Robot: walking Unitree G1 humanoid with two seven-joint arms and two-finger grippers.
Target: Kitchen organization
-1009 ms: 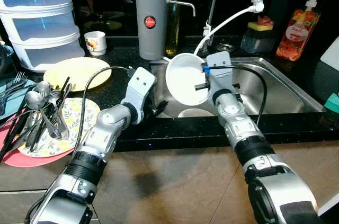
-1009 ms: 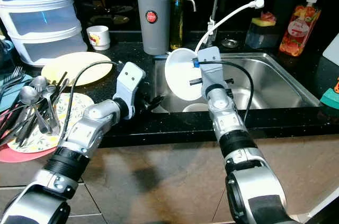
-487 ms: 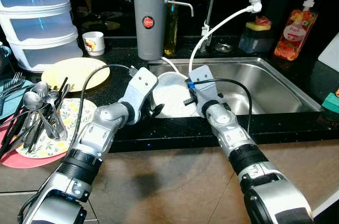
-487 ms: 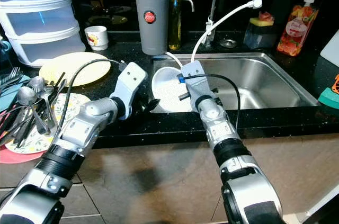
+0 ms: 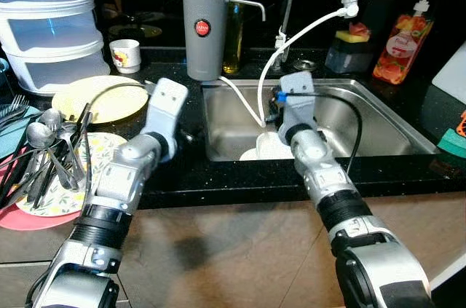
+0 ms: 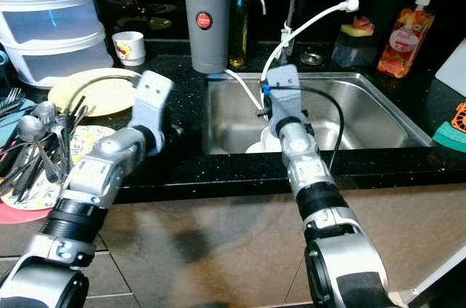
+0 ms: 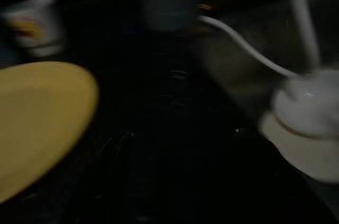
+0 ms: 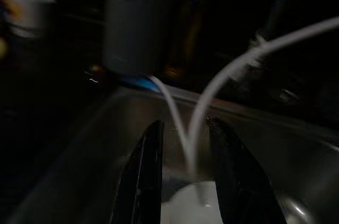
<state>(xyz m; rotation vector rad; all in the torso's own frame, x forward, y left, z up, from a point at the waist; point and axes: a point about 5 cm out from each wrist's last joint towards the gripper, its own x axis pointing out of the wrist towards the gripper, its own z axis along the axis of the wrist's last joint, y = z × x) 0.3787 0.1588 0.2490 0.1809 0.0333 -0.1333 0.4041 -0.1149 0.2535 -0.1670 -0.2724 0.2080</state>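
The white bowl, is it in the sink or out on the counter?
In the sink: the white bowl sits low in the steel sink, below the right hand.

The white bowl [image 5: 275, 145] now sits down in the sink [image 5: 378, 115] on another white dish — no longer held up tilted. The right gripper [image 8: 183, 181] hangs over it, fingers parted. The left gripper [image 7: 119, 150] has swung away over the black counter [image 5: 182, 166], toward the yellow plate [image 5: 109, 97].

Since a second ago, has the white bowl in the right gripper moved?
Yes. The white bowl has gone from tilted above the sink's front-left corner down into the basin, onto the dishes there. The right gripper is above it, fingers apart.
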